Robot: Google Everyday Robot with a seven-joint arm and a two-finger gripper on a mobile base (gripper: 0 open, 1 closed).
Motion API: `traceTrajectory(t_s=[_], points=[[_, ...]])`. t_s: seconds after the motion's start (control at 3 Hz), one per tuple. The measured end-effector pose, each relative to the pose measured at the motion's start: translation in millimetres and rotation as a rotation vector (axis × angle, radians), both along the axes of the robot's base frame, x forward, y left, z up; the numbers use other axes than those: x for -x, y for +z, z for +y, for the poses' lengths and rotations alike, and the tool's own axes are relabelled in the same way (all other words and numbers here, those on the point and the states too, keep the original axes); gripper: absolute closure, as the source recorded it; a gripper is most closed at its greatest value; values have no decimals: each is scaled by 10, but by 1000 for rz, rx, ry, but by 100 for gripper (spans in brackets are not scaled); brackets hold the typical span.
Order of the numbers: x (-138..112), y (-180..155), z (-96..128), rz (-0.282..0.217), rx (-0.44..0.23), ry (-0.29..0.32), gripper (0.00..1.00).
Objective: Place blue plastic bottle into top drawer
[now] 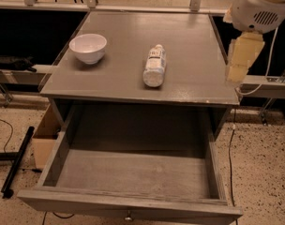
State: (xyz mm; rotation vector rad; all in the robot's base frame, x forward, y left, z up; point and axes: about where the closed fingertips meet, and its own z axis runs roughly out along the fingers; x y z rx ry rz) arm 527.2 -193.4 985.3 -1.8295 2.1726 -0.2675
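The blue plastic bottle lies on its side in the middle of the grey cabinet top, white cap pointing away from me. The top drawer is pulled out below it, and its inside is bare; its small round knob shows at the front edge. My gripper hangs from the white arm at the upper right. It points down over the cabinet's right edge, well to the right of the bottle and apart from it. It holds nothing that I can see.
A white bowl stands on the cabinet top to the left of the bottle. A cardboard box sits on the floor left of the drawer, beside a black pole. A cable hangs at the right.
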Motion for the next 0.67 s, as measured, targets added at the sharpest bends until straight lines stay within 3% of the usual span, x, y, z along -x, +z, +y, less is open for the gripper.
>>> traceTrajectory(t_s=[0.33,0.67], points=[[-207,65,-25,-22,18,-3,0],[-587,28,125,-1,29,85,0]])
